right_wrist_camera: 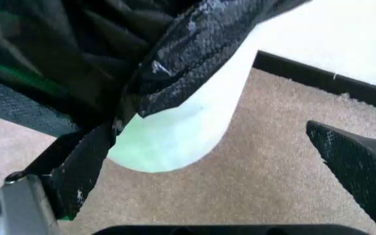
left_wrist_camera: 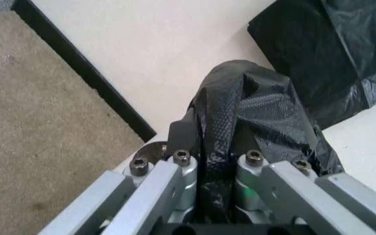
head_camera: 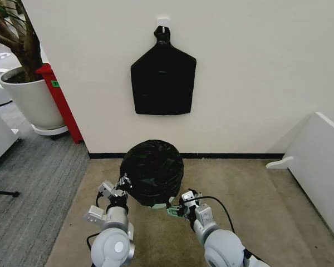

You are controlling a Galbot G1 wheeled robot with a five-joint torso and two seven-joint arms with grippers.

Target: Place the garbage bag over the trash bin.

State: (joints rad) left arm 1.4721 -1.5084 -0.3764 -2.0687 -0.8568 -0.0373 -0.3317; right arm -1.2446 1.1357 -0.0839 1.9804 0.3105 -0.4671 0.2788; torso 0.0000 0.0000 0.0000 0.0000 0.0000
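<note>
Garbage bag (head_camera: 152,169), frame centre: draped over most of trash bin (head_camera: 158,204), base uncovered; left gripper (head_camera: 124,183) pinching bag's edge, right gripper (head_camera: 178,207) spread wide beside bin.

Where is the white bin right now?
In the head view the bin stands on the carpet by the wall, under the bag, between the left claw and the right claw.

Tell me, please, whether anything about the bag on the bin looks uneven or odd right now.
The garbage bag drapes the trash bin unevenly: on the right gripper's side its edge stops high, leaving white wall bare. The left gripper is shut on a bunched fold of the bag.
</note>
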